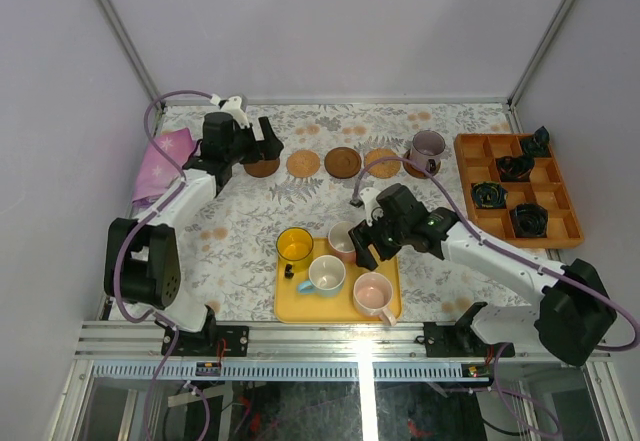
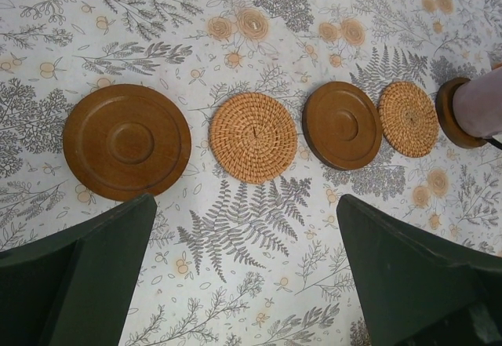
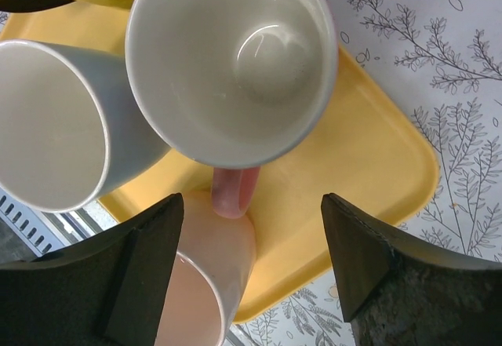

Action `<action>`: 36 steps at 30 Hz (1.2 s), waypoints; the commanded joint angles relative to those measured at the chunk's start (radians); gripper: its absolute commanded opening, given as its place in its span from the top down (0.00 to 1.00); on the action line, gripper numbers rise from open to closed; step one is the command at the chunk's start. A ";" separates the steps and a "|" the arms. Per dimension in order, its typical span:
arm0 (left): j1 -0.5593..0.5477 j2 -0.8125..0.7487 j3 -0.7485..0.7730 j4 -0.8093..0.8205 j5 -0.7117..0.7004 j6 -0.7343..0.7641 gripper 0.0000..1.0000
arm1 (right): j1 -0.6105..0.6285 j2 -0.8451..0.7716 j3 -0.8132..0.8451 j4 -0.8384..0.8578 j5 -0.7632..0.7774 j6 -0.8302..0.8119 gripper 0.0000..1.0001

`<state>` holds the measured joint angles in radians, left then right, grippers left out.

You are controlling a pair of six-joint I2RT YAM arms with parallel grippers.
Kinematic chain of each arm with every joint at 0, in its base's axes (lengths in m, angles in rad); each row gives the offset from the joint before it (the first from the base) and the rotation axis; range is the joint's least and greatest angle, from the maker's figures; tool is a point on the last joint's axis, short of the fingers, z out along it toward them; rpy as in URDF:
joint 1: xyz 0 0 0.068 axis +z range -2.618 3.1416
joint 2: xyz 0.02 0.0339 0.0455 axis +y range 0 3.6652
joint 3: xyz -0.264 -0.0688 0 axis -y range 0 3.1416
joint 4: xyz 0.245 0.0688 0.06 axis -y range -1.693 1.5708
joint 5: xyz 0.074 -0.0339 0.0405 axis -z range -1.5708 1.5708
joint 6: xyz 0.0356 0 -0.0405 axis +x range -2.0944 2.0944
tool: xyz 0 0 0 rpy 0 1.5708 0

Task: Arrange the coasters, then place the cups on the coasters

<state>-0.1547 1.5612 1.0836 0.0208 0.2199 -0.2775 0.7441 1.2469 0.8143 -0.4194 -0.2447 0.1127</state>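
Five coasters lie in a row at the back: dark brown [image 2: 126, 142], tan woven [image 2: 253, 137], dark brown [image 2: 342, 125], tan woven [image 2: 408, 118], and a dark brown one [image 2: 449, 114] under the purple-grey cup [image 1: 429, 147]. My left gripper [image 2: 247, 267] hovers open above the left end of the row [image 1: 262, 167], holding nothing. On the yellow tray [image 3: 353, 165] stand a yellow cup [image 1: 294, 245], a light blue cup [image 3: 55, 126] and two pink cups [image 3: 231, 63] [image 3: 204, 283]. My right gripper [image 3: 251, 236] is open above the tray. The farther pink cup's handle [image 3: 234, 189] sits between its fingers, untouched.
An orange compartment tray [image 1: 565, 223] with several black parts stands at the right edge. A pink cloth [image 1: 163, 157] lies at the far left, beside the left arm. The tray of cups sits close to the table's near edge.
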 commanded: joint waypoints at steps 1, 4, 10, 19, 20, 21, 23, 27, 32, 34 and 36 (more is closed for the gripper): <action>0.000 -0.037 -0.016 0.000 -0.008 0.029 0.00 | 0.019 0.023 0.009 0.063 0.019 0.007 0.23; 0.000 -0.042 -0.023 0.005 -0.012 0.028 0.00 | 0.024 0.046 0.017 0.069 0.017 0.003 0.24; 0.000 -0.044 -0.036 0.013 -0.015 0.026 0.00 | 0.029 0.092 0.028 0.084 0.022 -0.010 0.29; 0.000 -0.045 -0.043 0.011 -0.027 0.035 0.00 | 0.031 0.123 0.040 0.106 0.025 -0.010 0.40; 0.001 -0.046 -0.044 0.010 -0.027 0.036 0.00 | 0.032 0.126 0.042 0.107 0.025 -0.010 0.41; 0.000 -0.046 -0.044 0.009 -0.028 0.038 0.00 | 0.032 0.127 0.041 0.108 0.025 -0.010 0.43; -0.001 -0.045 -0.045 0.009 -0.030 0.038 0.00 | 0.034 0.129 0.042 0.109 0.025 -0.010 0.47; 0.000 -0.046 -0.049 0.010 -0.030 0.038 0.00 | 0.037 0.126 0.041 0.107 0.022 -0.012 0.77; -0.001 -0.046 -0.056 0.011 -0.031 0.034 0.00 | 0.041 0.111 0.036 0.098 0.028 -0.017 1.00; 0.000 -0.046 -0.056 0.013 -0.031 0.032 0.00 | 0.044 0.101 0.036 0.095 0.043 -0.019 1.00; 0.000 -0.044 -0.055 0.016 -0.032 0.031 0.00 | 0.044 0.085 0.039 0.097 0.067 -0.022 1.00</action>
<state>-0.1547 1.5410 1.0389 0.0071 0.2016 -0.2634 0.7780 1.3739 0.8211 -0.3386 -0.2203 0.1009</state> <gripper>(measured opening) 0.995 0.198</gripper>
